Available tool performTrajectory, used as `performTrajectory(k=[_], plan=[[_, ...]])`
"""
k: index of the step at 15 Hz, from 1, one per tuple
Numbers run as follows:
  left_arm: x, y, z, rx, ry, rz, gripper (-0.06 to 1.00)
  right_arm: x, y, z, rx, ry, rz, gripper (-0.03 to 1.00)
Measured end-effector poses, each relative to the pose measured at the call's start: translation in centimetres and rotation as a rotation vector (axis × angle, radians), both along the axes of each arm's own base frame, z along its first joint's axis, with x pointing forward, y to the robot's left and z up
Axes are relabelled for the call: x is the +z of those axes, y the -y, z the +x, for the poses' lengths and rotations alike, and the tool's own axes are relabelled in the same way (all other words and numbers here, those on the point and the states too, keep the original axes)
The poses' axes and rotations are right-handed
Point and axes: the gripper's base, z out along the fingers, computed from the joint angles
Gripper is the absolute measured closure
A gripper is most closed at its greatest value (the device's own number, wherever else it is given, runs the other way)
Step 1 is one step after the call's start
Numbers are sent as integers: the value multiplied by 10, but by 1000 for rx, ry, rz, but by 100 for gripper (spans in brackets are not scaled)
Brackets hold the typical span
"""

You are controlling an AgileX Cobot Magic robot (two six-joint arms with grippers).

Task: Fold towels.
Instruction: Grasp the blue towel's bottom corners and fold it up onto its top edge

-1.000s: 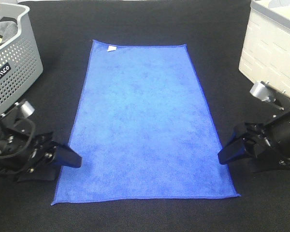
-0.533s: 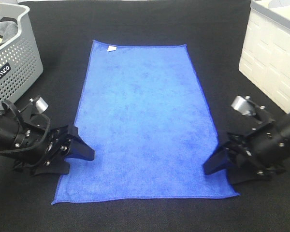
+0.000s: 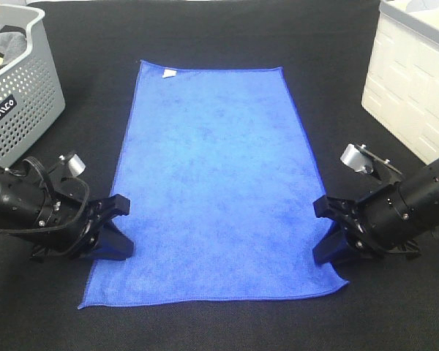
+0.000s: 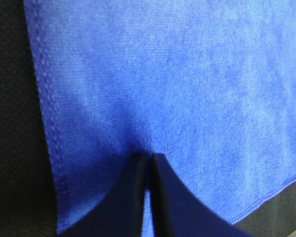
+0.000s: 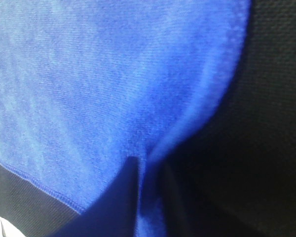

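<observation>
A bright royal-blue rectangular microfibre towel (image 3: pixel 219 183) lies spread flat on the black tabletop (image 3: pixel 219 29), stretched between the two tools. Its small white tag (image 3: pixel 169 72) sits at the end farthest from both of them.

The left tool (image 3: pixel 121 228) rests low on the towel's long edge on its own side, close to the near corner. In the left wrist view the left tool (image 4: pixel 147 160) is clenched. Its two dark fingers meet at the tips, with only a thin sliver of blue cloth between them, just inside the darker stitched hem (image 4: pixel 47 123).

The right tool (image 3: pixel 323 232) sits on the opposite long edge, level with the left one. In the right wrist view the right tool (image 5: pixel 145 165) is also clamped on the towel, and a raised ridge of cloth runs into the gap between its fingers. Beside this tool the towel's edge bends inward, and the corner nearest it looks drawn in.

A grey perforated plastic basket (image 3: pixel 22 102) stands beyond the left tool, on its outer side and clear of the towel. A white block-patterned container (image 3: pixel 413 80) stands beyond the right tool.
</observation>
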Motion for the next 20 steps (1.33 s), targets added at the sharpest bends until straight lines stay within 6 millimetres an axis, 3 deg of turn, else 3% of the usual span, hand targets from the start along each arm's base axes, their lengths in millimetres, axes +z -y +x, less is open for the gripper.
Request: performTrajectory(k=[1,2,5,7,13,17,20], plan=[[0,0,0,-2,0,1,94,0,0,0,-4,0,-2,95],[0,0,0,-4,1,1,94,0,0,0,-5,-1,-2,97],[18,0,-1,-47,44,4,94,8,-1,0,-14,6,21,97],[31,-2,-5,-64,43,24,94,24,-3,-1,-9,45,48,97],[36,1,-15,-141,-30,-11,94,44,-4,-8,28,50,64,97],[43,4,-24,-214,-82,-50,94,63,0,-28,55,44,29,97],[64,-1,-29,-218,-50,-3,94,62,4,-56,46,15,23,97]])
